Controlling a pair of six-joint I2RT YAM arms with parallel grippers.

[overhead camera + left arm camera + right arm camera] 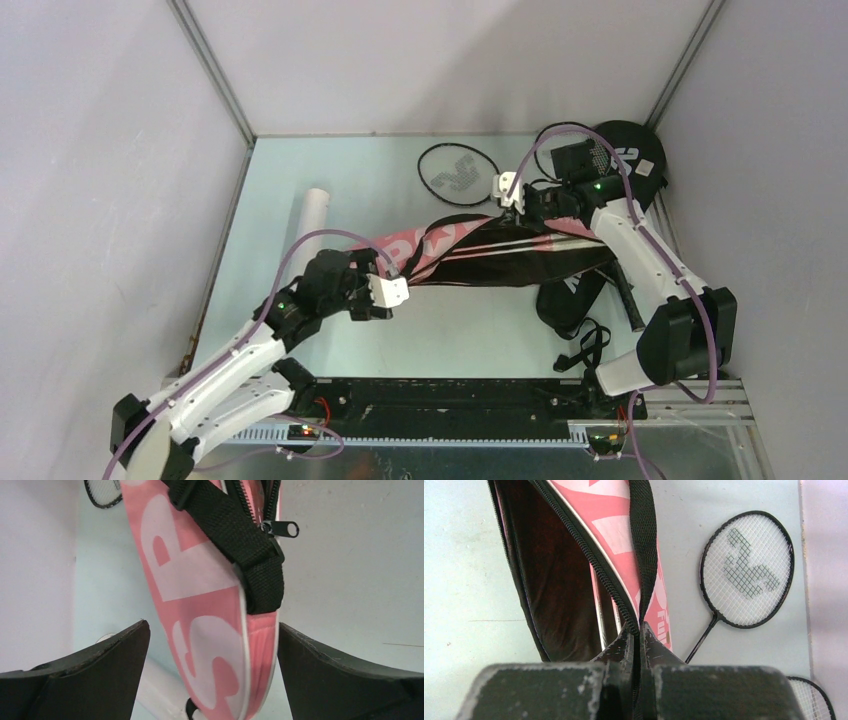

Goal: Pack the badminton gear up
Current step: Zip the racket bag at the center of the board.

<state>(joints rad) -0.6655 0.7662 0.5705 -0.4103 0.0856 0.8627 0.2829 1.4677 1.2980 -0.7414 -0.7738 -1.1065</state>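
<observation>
A white tube (313, 212) lies near the desk's left edge. The left gripper (392, 291) stands wide apart around the end of the pink bag (430, 245), mid-desk. A black racket (458, 175) lies by the far edge. The right gripper (640, 630) is clamped on the bag's open zipper edge.

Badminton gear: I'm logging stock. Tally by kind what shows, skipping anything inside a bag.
Bags: 2 (pink bag, black bag)
Rackets: 2 (black racket, second black racket)
Tubes: 1 (white tube)
Total: 5
</observation>
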